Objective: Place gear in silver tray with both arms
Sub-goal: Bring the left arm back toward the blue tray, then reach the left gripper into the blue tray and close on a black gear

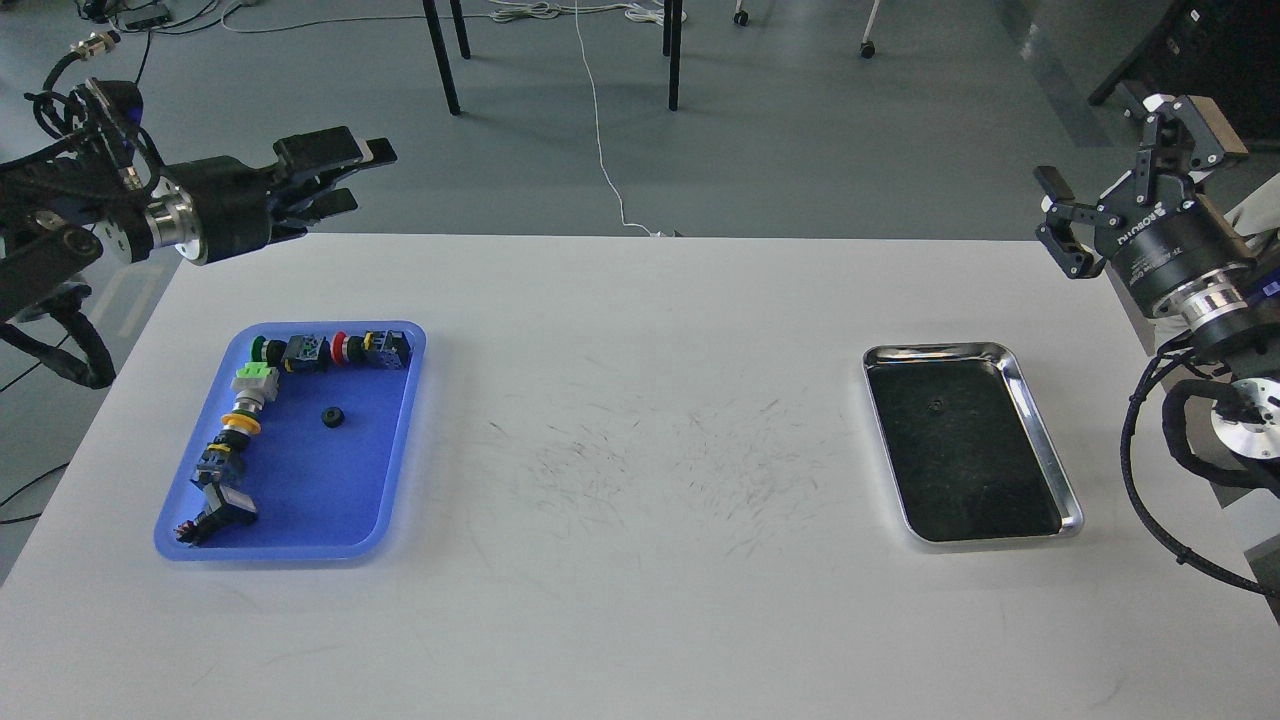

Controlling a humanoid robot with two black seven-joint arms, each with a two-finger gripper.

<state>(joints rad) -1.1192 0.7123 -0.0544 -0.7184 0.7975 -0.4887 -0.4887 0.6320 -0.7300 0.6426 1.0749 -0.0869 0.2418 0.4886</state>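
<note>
Gear (331,417), small, black and round, lies on the bare floor of the blue tray (400,480) at the left of the white table (640,620), apart from the row of coloured push-button switches (330,351) along that tray's far and left sides. Well apart from it, on the right of the table, sits the silver tray (1045,440), its dark bottom bare but for one tiny dark speck near the far end, too small to identify. Left gripper (345,175) hangs above the table's far left corner, beyond the blue tray, pointing to the right; it is seen nearly side-on, but its jaws stand wide apart, and it holds nothing visible. Right gripper (1115,150) is raised off the table's right edge, beyond the silver tray, with its jaws spread wide and empty. Judging by this, the task is at its start: the gear is not yet picked up, and the step in hand is the left arm's approach. The next move probably calls for turning that gripper downward over the gear, descending between the switches without knocking them, and pinching a small low part cleanly before carrying it toward the middle for the right gripper to take.
</note>
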